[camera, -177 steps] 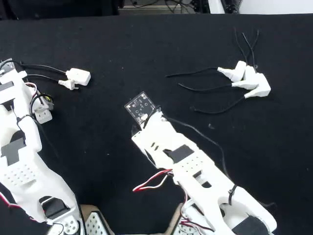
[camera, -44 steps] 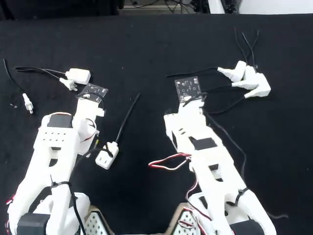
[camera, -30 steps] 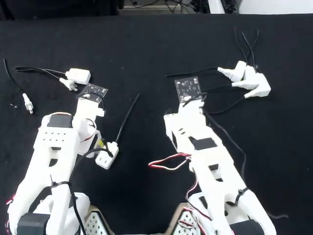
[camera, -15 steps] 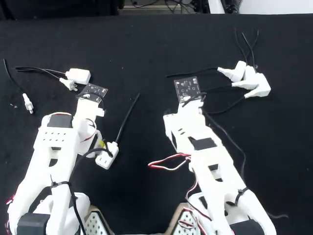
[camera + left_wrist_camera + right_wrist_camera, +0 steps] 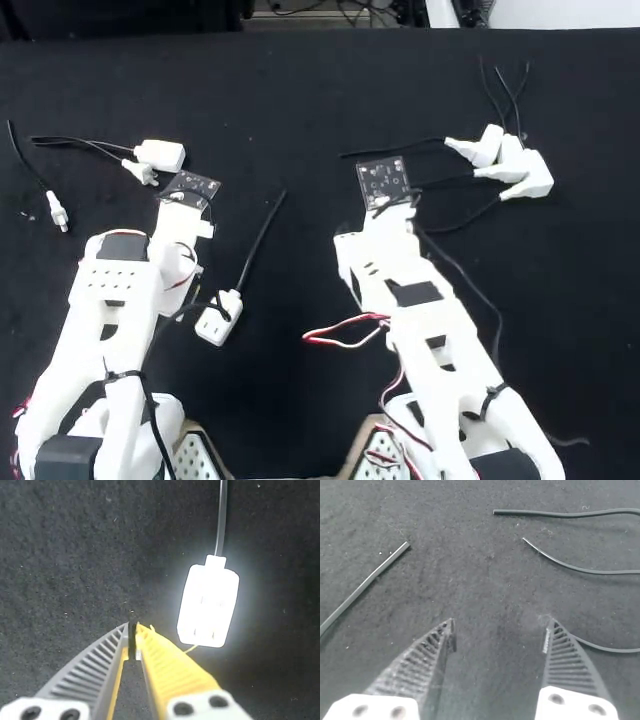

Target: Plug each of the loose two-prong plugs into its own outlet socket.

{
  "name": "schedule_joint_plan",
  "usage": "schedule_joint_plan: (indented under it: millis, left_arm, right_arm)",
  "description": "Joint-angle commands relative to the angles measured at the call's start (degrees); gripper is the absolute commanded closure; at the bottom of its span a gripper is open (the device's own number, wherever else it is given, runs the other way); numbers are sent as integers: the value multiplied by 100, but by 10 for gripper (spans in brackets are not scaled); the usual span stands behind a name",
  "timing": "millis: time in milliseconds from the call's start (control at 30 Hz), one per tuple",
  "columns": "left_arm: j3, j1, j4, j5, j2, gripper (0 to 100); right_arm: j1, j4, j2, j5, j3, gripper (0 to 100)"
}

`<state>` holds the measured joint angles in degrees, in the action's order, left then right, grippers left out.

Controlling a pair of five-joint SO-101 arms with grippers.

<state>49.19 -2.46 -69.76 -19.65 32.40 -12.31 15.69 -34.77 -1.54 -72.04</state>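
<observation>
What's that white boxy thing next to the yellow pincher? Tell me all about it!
It is a small white outlet socket, a rounded, plastic-looking block with pairs of little slots on its face. It lies flat on the black cloth table, with nothing plugged in. A thin black cord leaves one end. The left gripper is shut beside it, not touching it.

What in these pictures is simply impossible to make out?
Left wrist view: glare washes out the white outlet socket block, so its slots barely show.
High view: the three white pieces bunched at the table's far right are too small to tell plugs from sockets.
Right wrist view: the thin black cords run off the edge, their ends cut off.
</observation>
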Motion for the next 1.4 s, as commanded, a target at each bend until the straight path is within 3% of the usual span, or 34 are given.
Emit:
schedule_joint_plan:
  millis: [0, 100, 133, 500, 633, 733, 867, 1033, 1367]
  left_arm:
    - [-127, -57, -18, -18, 97, 849]
    - [-119, -66, -44, 0, 97, 688]
    - [-110, -66, -26, 70, 114, 680]
    - [-119, -75, 9, 97, 114, 737]
    - [-154, -338, 167, 141, 141, 984]
    - [-136, -549, 255, 105, 97, 912]
    - [-127, -541, 255, 105, 97, 973]
    - [-22, -505, 255, 105, 88, 905]
    - [611, 330, 290, 149, 132, 804]
  right_arm:
    - [-88, -97, -189, 9, 365, 727]
    - [-88, -97, -189, 9, 365, 727]
    - [-88, -97, -189, 9, 365, 727]
    - [-88, -97, -189, 9, 365, 727]
    - [-88, -97, -189, 9, 365, 727]
    - [-97, -97, -189, 9, 365, 727]
    - [-97, -97, -189, 9, 365, 727]
    - [-97, -97, -189, 9, 365, 727]
    - [-97, -97, -189, 9, 365, 727]
